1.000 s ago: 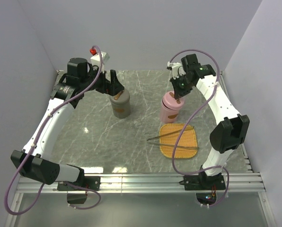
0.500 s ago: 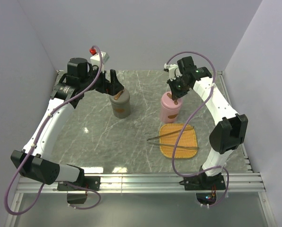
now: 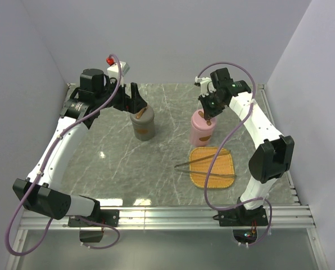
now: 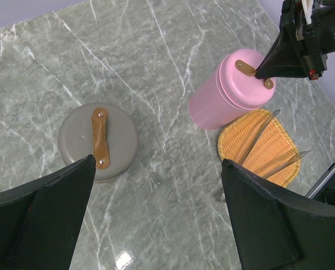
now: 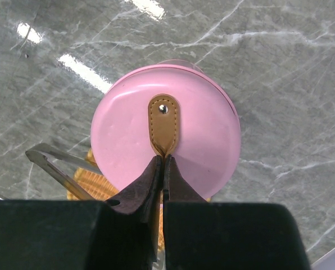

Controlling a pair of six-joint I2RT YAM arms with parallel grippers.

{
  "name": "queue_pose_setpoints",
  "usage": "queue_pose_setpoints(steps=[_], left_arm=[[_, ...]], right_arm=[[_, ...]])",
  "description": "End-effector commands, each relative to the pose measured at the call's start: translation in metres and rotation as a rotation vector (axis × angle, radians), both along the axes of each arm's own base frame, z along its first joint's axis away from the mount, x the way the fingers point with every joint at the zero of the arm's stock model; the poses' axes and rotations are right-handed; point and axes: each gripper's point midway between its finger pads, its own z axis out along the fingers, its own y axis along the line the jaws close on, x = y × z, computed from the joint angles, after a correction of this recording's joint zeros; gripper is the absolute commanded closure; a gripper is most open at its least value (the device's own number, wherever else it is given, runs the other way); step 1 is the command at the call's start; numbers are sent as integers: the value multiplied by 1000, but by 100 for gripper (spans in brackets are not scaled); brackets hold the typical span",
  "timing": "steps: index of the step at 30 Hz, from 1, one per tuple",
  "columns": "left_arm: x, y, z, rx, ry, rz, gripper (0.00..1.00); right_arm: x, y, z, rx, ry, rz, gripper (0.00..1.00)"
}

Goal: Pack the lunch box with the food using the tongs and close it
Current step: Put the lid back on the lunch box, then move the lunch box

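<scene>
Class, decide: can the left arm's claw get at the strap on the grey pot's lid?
Probably yes: the left claw hangs open above the grey pot, nothing covering its strap.

Glossy marbled table point(image 4: 156, 67), woven tray point(image 4: 235, 142), shiny metal tongs point(image 4: 258, 136), leathery strap point(image 5: 164, 121).

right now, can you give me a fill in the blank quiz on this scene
The right gripper is shut on the brown strap of the ____ container's lid.
The ____ lie on the orange woven tray.
The left gripper, above the grey container, is wide ____.
Missing: pink; tongs; open.
</scene>
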Motion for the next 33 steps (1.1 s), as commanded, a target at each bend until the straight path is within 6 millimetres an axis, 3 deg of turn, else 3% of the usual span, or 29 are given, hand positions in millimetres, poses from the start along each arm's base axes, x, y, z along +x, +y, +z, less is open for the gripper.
queue_pose_setpoints(steps=[1, 23, 33], left_arm=[[-2, 3, 13, -18, -46, 13, 1], [-5, 3, 10, -18, -39, 9, 1], [-4, 3, 10, -22, -38, 11, 1]], right_arm=[[1, 4, 1, 8, -19, 15, 100], [-9, 17, -33, 95, 137, 34, 100], [-3, 48, -25, 277, 120, 11, 100]])
